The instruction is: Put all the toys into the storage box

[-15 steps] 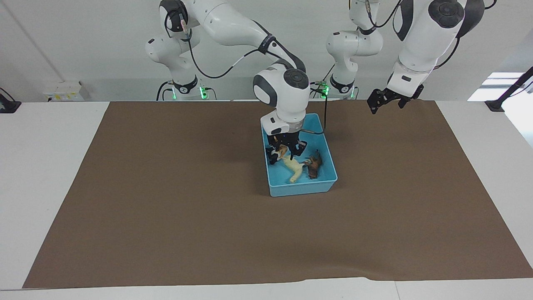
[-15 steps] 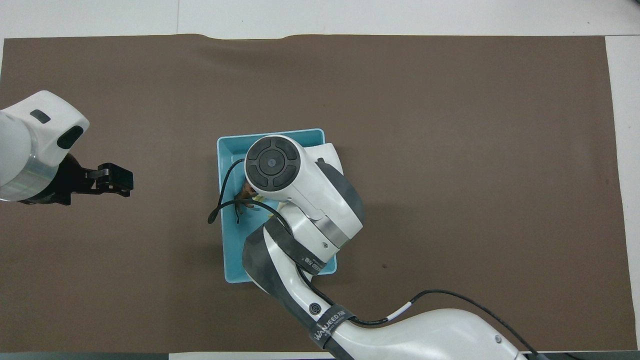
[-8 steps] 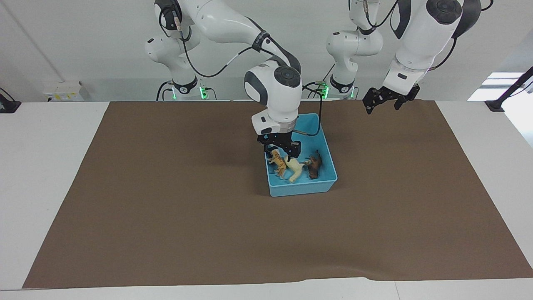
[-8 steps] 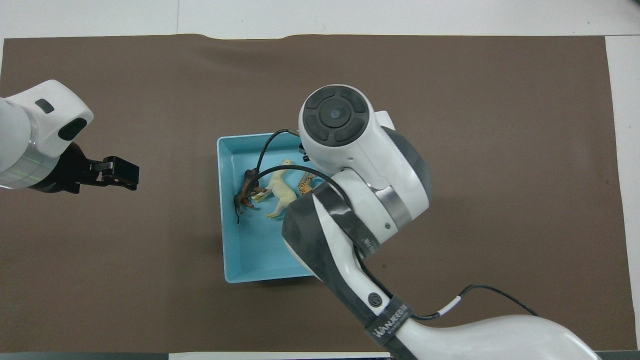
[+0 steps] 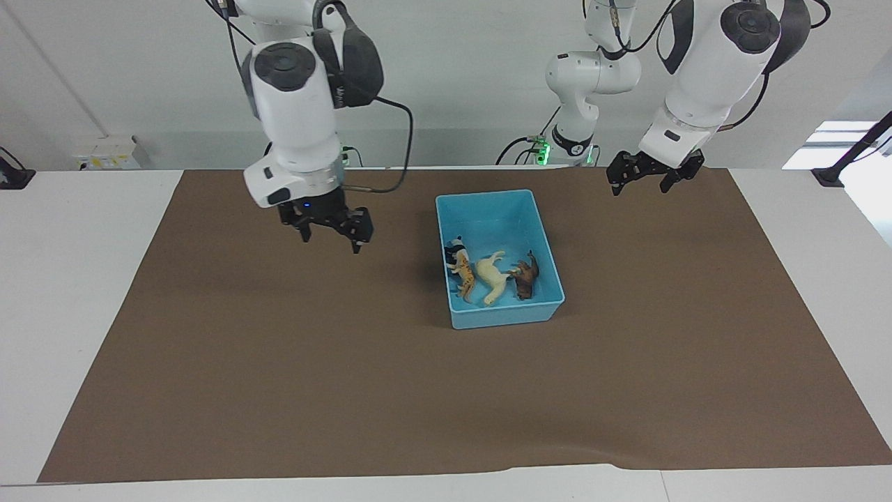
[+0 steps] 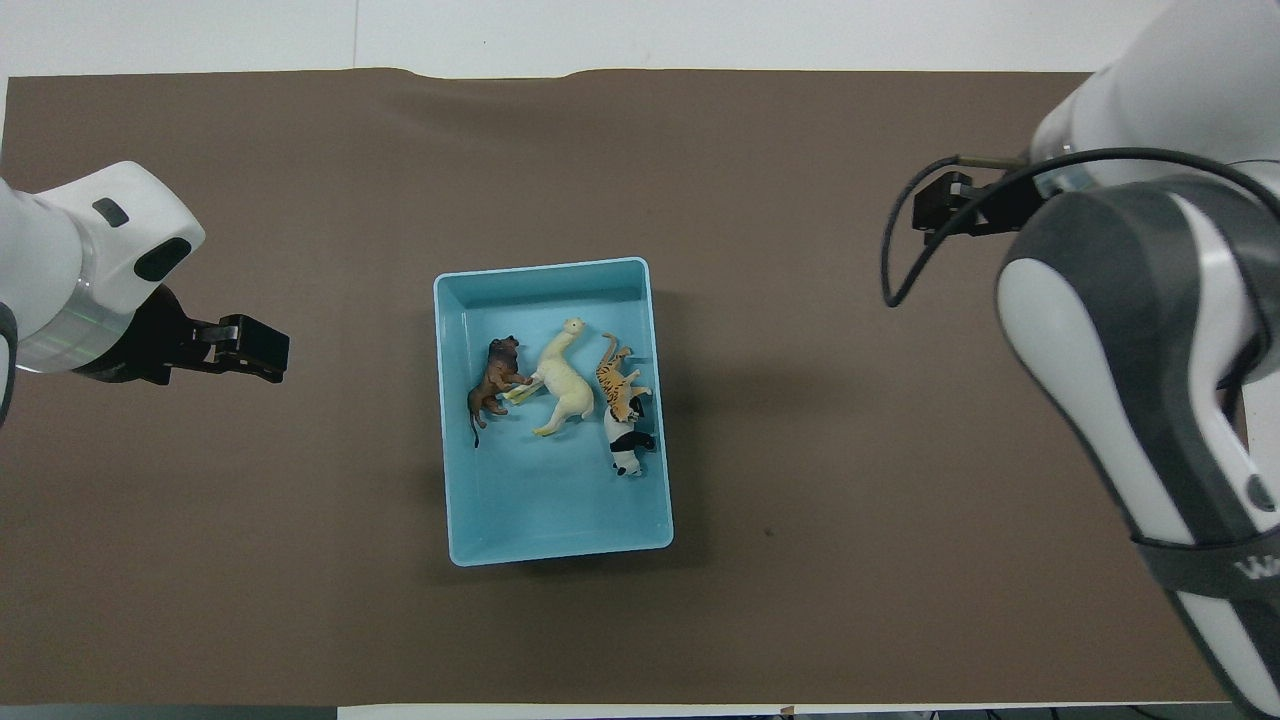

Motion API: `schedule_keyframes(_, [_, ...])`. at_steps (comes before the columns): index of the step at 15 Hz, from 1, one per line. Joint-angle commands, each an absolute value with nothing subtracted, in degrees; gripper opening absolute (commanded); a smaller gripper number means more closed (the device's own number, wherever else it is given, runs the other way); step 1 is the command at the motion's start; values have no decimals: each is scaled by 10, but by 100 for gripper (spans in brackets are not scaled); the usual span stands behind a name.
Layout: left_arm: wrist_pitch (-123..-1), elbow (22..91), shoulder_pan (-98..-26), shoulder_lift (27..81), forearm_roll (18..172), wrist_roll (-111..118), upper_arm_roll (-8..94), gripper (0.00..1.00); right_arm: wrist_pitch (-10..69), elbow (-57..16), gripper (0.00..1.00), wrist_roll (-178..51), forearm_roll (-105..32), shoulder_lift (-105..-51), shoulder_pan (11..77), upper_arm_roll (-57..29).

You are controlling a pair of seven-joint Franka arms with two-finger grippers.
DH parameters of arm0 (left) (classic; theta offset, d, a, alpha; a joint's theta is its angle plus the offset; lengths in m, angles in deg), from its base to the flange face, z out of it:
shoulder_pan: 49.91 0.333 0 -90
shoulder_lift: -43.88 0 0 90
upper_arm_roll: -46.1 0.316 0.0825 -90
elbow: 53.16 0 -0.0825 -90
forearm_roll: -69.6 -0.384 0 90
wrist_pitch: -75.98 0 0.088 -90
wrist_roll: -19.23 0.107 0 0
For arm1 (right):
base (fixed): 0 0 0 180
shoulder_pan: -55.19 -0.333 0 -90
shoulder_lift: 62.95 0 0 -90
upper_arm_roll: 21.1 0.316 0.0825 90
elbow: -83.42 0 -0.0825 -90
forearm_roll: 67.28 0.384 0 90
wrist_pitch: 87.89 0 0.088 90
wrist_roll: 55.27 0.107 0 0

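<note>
The light blue storage box (image 5: pixel 488 196) stands on the brown mat at mid-table; it also shows in the overhead view (image 6: pixel 540 268). All the toys lie in it side by side: the dark brown shaggy animal (image 5: pixel 526 276) (image 6: pixel 492 375), the cream horse-like animal (image 5: pixel 491 276) (image 6: pixel 562 378), the orange striped tiger (image 5: pixel 465 277) (image 6: pixel 618 380) and the panda (image 5: pixel 454 252) (image 6: pixel 627 445). My right gripper (image 5: pixel 329 236) (image 6: pixel 945 205) is open and empty, raised over bare mat beside the box toward the right arm's end. My left gripper (image 5: pixel 640 183) (image 6: pixel 250 348) is open and empty, raised over the mat toward the left arm's end.
The brown mat (image 5: pixel 279 362) covers most of the white table (image 5: pixel 70 279). Its edge farthest from the robots has a small ripple (image 6: pixel 500 74). A black cable (image 6: pixel 895 260) loops from the right wrist.
My right gripper has let the tiger go into the box, risen out of it and swung away toward the right arm's end. The left arm has hardly moved.
</note>
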State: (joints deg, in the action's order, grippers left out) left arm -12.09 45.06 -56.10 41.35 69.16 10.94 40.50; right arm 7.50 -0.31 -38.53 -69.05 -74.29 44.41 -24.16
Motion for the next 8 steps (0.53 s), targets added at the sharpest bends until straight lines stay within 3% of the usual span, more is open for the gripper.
schedule_keyframes(1, [-109,440,-580,417,698,119,425,100,71,-39,100,-500,-692,-695,515,-231])
schedule_keyframes(8, [-108,433,-575,412,702,128,423,100,-17,-39,100,-560,-690,-640,592,-231])
